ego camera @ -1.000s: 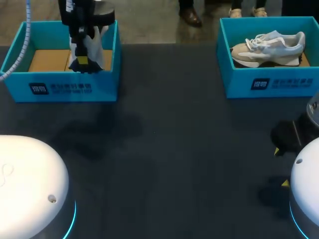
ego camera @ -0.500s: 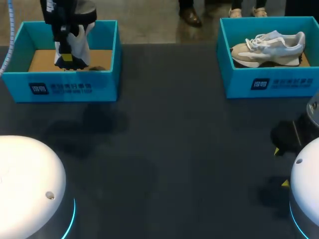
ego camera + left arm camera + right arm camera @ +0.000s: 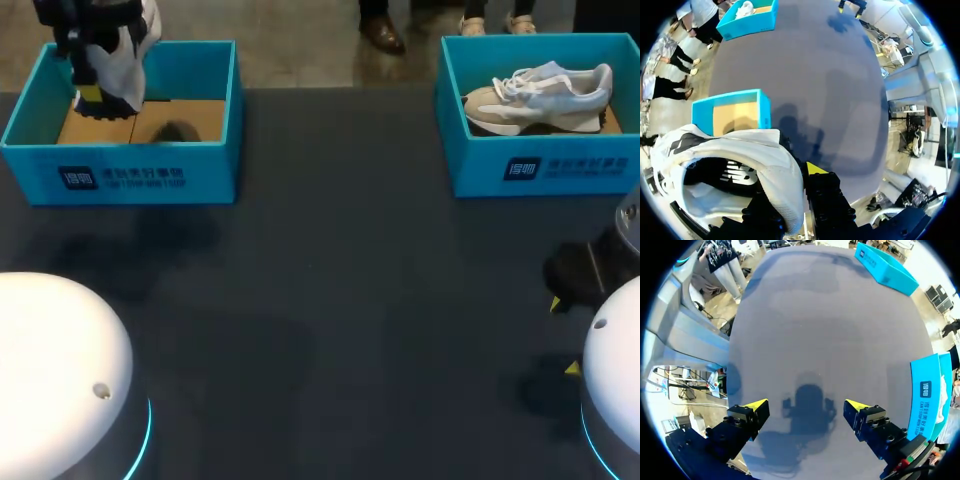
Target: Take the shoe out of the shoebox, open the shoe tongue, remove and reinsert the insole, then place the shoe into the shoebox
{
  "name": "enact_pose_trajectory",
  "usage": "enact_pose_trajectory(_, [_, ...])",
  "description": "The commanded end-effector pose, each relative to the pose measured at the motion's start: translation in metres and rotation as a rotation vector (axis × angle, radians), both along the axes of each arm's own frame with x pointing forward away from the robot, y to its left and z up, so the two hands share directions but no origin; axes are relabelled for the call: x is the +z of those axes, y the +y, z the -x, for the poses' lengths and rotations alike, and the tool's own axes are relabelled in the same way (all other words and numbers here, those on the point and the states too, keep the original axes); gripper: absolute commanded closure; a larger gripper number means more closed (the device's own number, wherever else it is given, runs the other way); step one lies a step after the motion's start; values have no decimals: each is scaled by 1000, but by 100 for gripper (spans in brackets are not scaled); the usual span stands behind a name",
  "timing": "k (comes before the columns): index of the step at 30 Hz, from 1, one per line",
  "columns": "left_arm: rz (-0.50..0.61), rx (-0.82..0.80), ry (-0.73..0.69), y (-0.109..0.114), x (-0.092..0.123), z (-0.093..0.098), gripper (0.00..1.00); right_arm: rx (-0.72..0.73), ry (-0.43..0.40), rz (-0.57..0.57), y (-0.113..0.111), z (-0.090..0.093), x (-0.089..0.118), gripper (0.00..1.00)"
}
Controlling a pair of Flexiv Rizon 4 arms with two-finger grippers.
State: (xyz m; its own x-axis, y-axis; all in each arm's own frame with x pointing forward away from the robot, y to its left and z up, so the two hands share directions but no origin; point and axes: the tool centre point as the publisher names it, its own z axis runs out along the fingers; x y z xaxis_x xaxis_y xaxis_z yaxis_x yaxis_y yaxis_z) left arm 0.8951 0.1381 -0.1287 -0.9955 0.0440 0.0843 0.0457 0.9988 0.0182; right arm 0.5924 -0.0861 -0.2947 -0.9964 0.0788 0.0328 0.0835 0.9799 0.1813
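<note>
Carried left since a second ago: white fabric trainer, now above the far-left corner of the open teal cardboard shoebox.
Our left gripper clamps its collar; our right gripper hangs, fingers apart, near the worktop's right edge. We judge the take-out step nearly done.

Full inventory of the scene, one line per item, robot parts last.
shoeboxes: 2, teal; left shoebox at the table's far left, cardboard floor showing; right shoebox at far right.
beige-and-white shoe: 1, lying in the right shoebox.
white shoe: 1, dark inside, lifted over the left shoebox's far-left corner.
table: 1, dark grey.
left claw: 1, black with yellow tips, shut on the white shoe.
right claw: 1, same colours, open over bare table at near right.
</note>
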Motion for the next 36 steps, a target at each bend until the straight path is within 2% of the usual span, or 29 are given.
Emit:
enact_pose_trajectory(1, [26, -23, 40, 18, 9, -27, 100, -1, -5, 2, 0, 3, 0, 0])
enact_pose_trajectory(5, [15, -16, 51, 36, 12, -55, 100, -1, -5, 2, 0, 3, 0, 0])
enact_pose_trajectory(7, [20, -78, 62, 44, 11, -68, 100, -1, -5, 2, 0, 3, 0, 0])
enact_pose_trajectory(25, [20, -78, 62, 44, 11, -68, 100, -1, -5, 2, 0, 3, 0, 0])
enact_pose_trajectory(27, [35, -77, 47, 54, 6, -88, 100, -1, -5, 2, 0, 3, 0, 0])
enact_pose_trajectory(28, [-1, -64, 21, 59, 5, -97, 100, -1, -5, 2, 0, 3, 0, 0])
enact_pose_trajectory(30, [32, -71, 46, 69, 3, -113, 100, -1, -5, 2, 0, 3, 0, 0])
enact_pose_trajectory(32, [-6, -80, 20, 75, 3, -121, 100, -1, -5, 2, 0, 3, 0, 0])
enact_pose_trajectory(34, [15, -165, 42, 80, 5, -127, 100, -1, -5, 2, 0, 3, 0, 0])
enact_pose_trajectory(36, [-17, -251, 56, 82, 6, -128, 100, -1, -5, 2, 0, 3, 0, 0])
